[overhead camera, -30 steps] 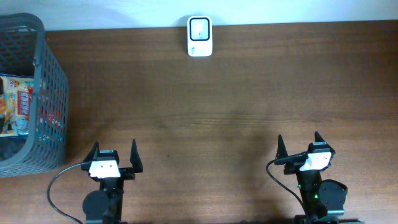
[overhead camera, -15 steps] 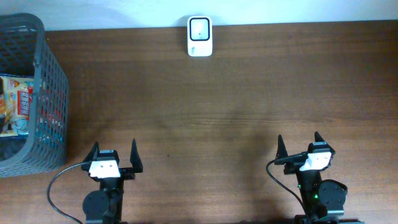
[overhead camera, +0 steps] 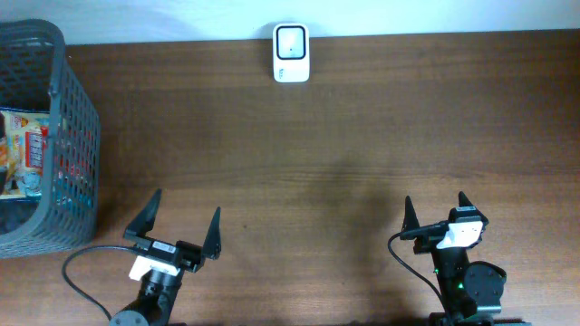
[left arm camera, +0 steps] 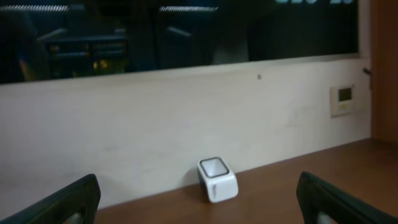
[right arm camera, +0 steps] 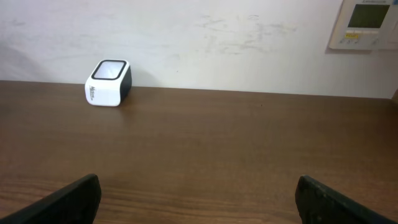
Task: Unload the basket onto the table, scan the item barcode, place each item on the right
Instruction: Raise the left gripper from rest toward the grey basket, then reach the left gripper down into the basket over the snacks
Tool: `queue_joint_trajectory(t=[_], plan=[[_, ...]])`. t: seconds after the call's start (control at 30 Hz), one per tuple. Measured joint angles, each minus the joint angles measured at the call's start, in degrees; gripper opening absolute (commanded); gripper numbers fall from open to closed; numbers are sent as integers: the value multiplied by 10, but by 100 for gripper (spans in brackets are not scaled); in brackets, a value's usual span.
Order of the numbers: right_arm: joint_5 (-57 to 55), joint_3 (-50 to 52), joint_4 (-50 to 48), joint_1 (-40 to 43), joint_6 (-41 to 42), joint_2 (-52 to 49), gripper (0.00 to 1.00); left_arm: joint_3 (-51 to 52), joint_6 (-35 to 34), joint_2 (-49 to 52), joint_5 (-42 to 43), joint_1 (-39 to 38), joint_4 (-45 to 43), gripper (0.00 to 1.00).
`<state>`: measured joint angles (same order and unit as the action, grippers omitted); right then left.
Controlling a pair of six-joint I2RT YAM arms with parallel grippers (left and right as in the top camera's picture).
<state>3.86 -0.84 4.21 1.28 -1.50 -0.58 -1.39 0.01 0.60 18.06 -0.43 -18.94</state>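
The white barcode scanner [overhead camera: 291, 52] stands at the table's far edge against the wall; it also shows in the left wrist view [left arm camera: 217, 179] and the right wrist view [right arm camera: 107, 83]. A colourful packaged item [overhead camera: 23, 149] lies inside the grey mesh basket [overhead camera: 80, 118] at the far left, and no barcode shows on it. My left gripper [overhead camera: 186, 203] is open and empty, raised near the front edge, to the right of the basket. At the front right, my right gripper [overhead camera: 435, 198] is open and empty too. The left fingers frame the wall and scanner, the right ones mostly bare table [left arm camera: 199, 208] [right arm camera: 199, 199].
The brown wooden table [overhead camera: 362, 145] runs from the basket to the right edge. A pale wall stands behind the scanner, with a small thermostat panel [right arm camera: 367, 23] on it. Black cables trail from both grippers at the front.
My left gripper has lifted and swung forward, slightly turned, and looks larger from overhead. The right arm, the scanner and the basket have not moved.
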Motion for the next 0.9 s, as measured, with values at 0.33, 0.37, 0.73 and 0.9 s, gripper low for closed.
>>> queue_joint_trajectory(t=[0.33,0.37,0.73,0.9], plan=[[0,0,0,0,0,0,98,-327,50,235,23,-1,304,99],[0,0,0,0,0,-1,98,-352,56,264,23,0,309,99],[0,0,0,0,0,0,98,-719,66,616,34,-2,736,99],[0,0,0,0,0,-1,98,-818,47,806,-32,-2,835,99]])
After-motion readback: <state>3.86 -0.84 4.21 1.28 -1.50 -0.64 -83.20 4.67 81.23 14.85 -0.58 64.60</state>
